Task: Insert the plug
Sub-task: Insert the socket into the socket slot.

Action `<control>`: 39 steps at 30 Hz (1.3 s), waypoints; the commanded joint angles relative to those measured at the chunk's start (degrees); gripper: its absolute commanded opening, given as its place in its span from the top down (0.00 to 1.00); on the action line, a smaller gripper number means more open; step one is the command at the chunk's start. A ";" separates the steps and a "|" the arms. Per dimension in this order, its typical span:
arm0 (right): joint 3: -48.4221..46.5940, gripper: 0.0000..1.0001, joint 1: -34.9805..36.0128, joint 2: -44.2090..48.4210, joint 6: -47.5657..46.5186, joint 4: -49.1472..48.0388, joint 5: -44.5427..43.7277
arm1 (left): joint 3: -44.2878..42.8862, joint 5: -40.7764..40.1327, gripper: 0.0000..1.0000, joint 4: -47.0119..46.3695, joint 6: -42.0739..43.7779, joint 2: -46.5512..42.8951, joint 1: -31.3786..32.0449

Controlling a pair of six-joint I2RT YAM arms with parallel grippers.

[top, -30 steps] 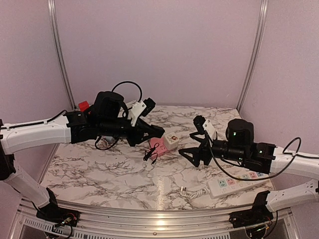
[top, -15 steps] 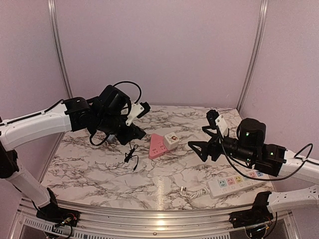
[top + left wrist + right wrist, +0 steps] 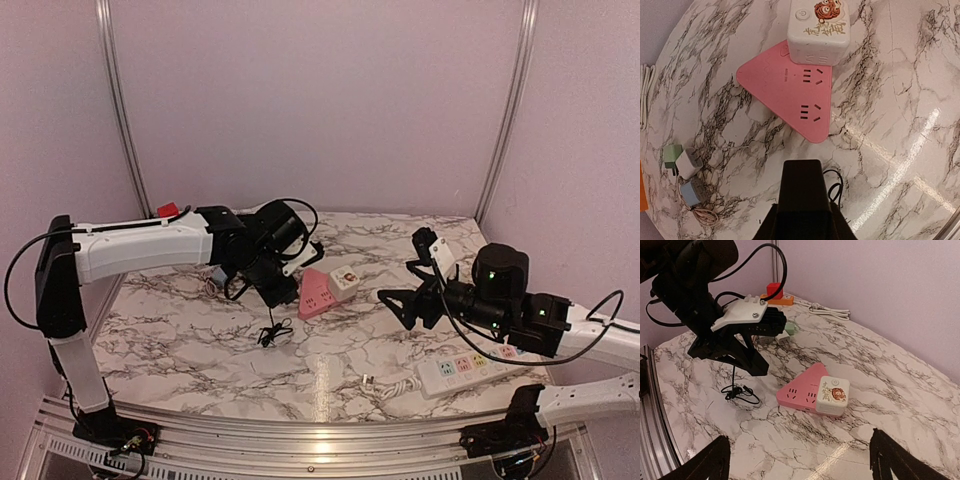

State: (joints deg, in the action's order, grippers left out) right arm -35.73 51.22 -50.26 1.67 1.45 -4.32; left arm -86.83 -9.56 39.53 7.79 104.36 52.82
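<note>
My left gripper [image 3: 272, 288] is shut on a black plug [image 3: 801, 187] whose thin black cable [image 3: 270, 335] hangs down and coils on the table. It hovers just left of the pink triangular power strip [image 3: 316, 296], whose sockets face up in the left wrist view [image 3: 790, 92]. A white cube adapter with a cartoon face [image 3: 347, 280] sits against the strip's far side. My right gripper [image 3: 402, 302] is open and empty, to the right of the strip. In the right wrist view the strip [image 3: 801, 386] and cube [image 3: 832, 395] lie beyond its spread fingertips [image 3: 715, 460].
A long white power strip [image 3: 470, 365] with pastel sockets lies at the front right, its small white plug [image 3: 367, 381] beside it. Green, white and blue chargers [image 3: 685, 167] lie at the left. A red and orange block [image 3: 167, 211] and a white cable [image 3: 830, 312] are by the back wall.
My left arm moved left, then came down beside the pink strip; the cable's end now rests on the table. My right gripper drew back to the right.
</note>
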 commanded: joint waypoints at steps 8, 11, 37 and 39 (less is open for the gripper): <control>0.48 0.09 -0.26 1.89 1.12 0.83 -1.44 | -12.53 -0.20 1.00 5.81 3.09 7.75 -0.29; 0.55 0.09 -0.25 2.00 1.25 0.75 -1.48 | -14.03 -0.02 1.00 6.68 3.81 9.56 -0.30; 1.09 0.05 -0.25 1.02 2.46 0.91 -1.10 | -21.47 -1.09 1.00 9.43 6.60 18.07 -0.32; 1.18 0.02 -0.30 1.19 2.42 0.77 -0.79 | -21.75 -1.03 1.00 9.51 6.67 18.55 -0.32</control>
State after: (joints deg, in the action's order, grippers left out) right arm -34.85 51.22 -49.28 3.42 1.87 -5.10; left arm -106.26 -10.92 47.29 13.58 121.47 52.82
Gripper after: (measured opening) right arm 0.965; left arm 0.228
